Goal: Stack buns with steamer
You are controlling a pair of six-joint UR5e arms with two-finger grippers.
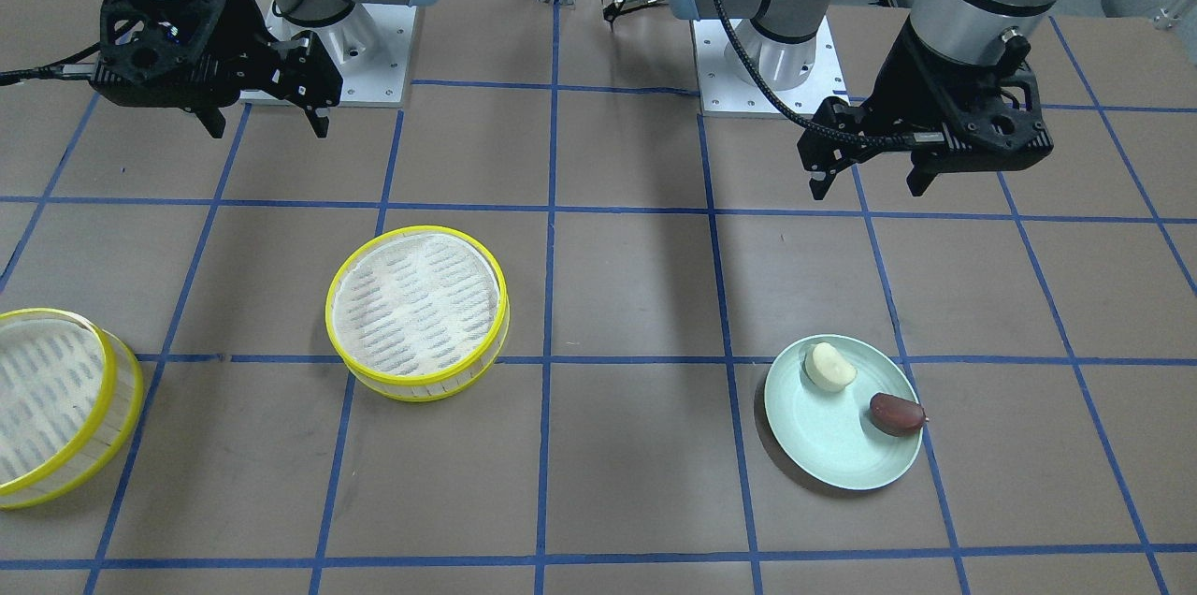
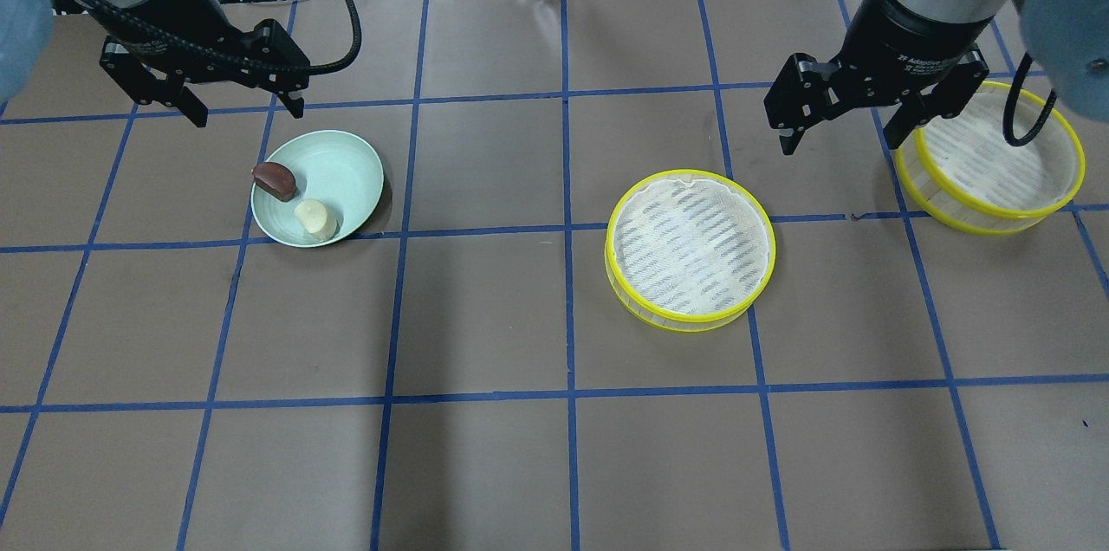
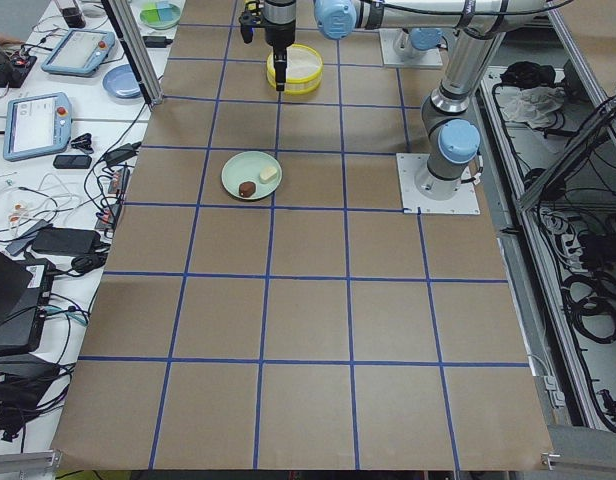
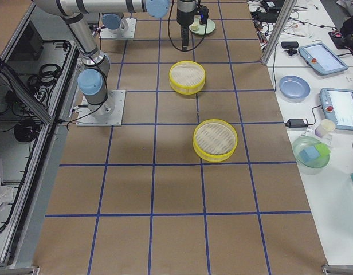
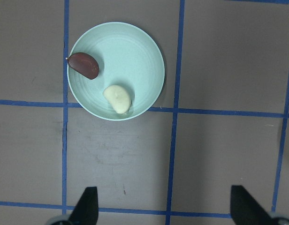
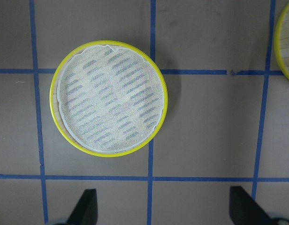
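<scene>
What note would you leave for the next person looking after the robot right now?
Left gripper: open, empty, raised by the plate.
Right gripper: open, empty, raised by the trays.
White bun and brown bun: both on the plate.
Middle tray and right tray: empty, apart, not stacked.
Done: nothing yet.
Left: probably buns into the trays, then stack the trays.

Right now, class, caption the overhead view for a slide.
Open left gripper by green plate with cream bun and brown bun; open right gripper by empty steamer tray and second tray.
</scene>
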